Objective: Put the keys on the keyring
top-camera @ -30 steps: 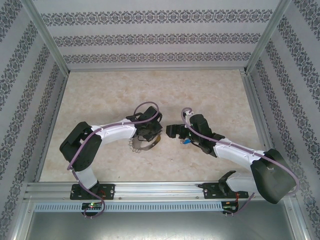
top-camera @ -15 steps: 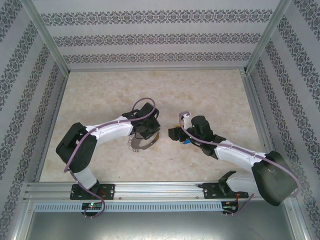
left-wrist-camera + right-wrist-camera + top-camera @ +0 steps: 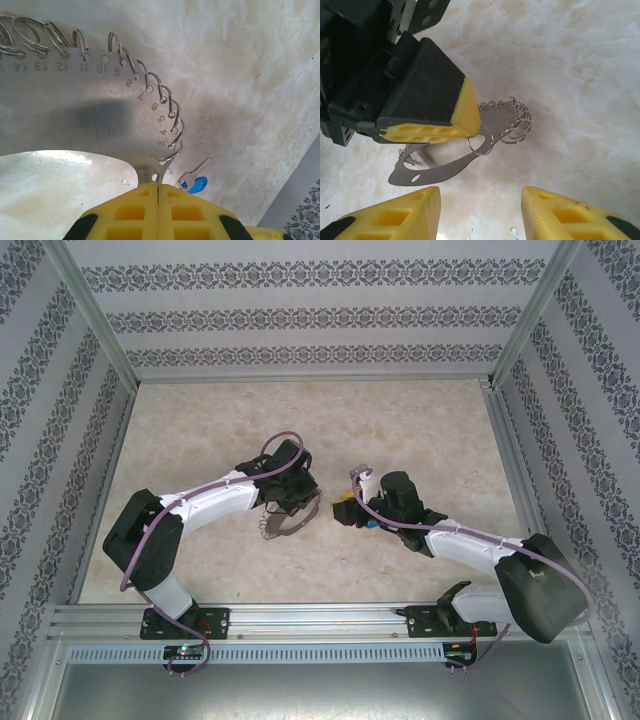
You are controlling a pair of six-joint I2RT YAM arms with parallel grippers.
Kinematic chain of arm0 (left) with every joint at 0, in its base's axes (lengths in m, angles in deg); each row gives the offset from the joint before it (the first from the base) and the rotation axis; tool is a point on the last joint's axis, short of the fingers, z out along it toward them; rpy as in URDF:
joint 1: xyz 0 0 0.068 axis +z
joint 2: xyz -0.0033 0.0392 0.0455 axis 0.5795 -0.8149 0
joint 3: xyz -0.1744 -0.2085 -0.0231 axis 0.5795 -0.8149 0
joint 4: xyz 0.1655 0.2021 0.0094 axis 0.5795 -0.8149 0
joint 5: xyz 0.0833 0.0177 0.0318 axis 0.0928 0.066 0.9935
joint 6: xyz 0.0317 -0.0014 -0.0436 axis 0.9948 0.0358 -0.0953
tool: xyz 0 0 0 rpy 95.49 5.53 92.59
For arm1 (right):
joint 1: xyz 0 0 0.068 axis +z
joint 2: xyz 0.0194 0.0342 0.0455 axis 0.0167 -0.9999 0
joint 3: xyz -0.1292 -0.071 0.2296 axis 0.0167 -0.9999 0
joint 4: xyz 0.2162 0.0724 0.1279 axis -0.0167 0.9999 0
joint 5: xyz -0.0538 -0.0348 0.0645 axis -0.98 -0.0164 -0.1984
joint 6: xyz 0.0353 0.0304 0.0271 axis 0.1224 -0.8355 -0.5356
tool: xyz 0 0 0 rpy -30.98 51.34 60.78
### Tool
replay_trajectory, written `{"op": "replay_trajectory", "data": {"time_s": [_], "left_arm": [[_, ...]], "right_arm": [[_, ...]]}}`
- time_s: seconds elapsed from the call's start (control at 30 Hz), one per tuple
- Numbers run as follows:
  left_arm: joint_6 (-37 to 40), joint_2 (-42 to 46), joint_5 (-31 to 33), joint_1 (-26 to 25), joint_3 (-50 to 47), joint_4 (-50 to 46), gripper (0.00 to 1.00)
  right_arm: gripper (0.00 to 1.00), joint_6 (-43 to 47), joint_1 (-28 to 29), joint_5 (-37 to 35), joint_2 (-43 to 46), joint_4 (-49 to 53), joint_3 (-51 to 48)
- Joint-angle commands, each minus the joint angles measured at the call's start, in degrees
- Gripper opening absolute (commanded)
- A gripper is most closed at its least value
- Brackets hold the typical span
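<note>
Key point(image 3: 198, 184) lies flat on the table point(image 3: 250, 75), blue head toward the left gripper point(image 3: 158, 189), blade slanting up-right in the left wrist view, just beside the keyring point(image 3: 75, 115) end. Left gripper is clenched on a small metal ring at that end of the curved plate. Right gripper point(image 3: 481, 200) has jaws apart with nothing between, close by.
</note>
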Motion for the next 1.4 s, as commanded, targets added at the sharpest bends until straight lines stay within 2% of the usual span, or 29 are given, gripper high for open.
{"op": "replay_trajectory", "data": {"time_s": [0.0,0.5,0.87,1.07,1.37], "left_arm": [[-2.2,1.5,-1.7,0.7,0.3,0.1,0.00],[-3.1,0.8,-3.0,1.2,0.7,0.5,0.00],[-3.2,1.1,-3.6,1.6,0.3,1.0,0.00],[-3.2,1.1,-4.2,1.6,0.1,1.6,0.00],[-3.2,1.0,-4.7,1.8,0.0,1.9,0.00]], "right_arm": [[0.49,1.6,0.9,2.5,-1.8,-3.5,1.8],[0.51,2.1,3.0,3.0,-12.0,-8.0,6.0],[0.48,1.9,3.1,3.6,-15.3,-9.4,7.1],[0.40,1.7,3.1,4.0,-16.9,-9.7,7.8],[0.23,1.7,3.2,4.4,-17.1,-10.0,8.4]]}}
